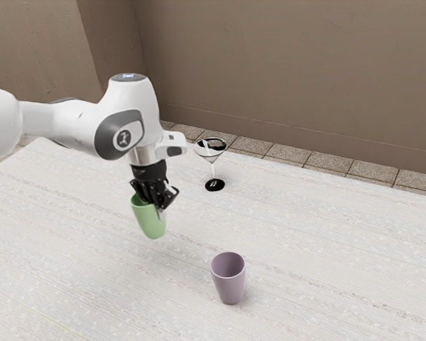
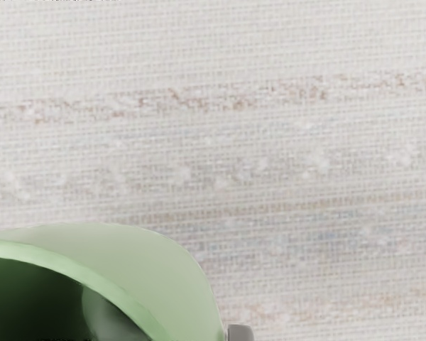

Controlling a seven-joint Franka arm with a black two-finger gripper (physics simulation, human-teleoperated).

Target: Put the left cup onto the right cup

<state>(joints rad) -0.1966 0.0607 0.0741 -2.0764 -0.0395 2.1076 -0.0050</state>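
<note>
The pincer [image 1: 158, 199] is clenched on the rim of the green cup [image 1: 149, 219], which hangs tilted just beneath it, clear of the bench [image 1: 326, 234]; in the wrist view the cup's pale green wall sits right under the hand. The purple cup [image 1: 228, 277] stands upright on the bench, lower than the pincer and toward the exterior view's right, apart from the green cup. A martini glass [image 1: 213, 160] stands beyond the pincer, toward the back wall.
</note>
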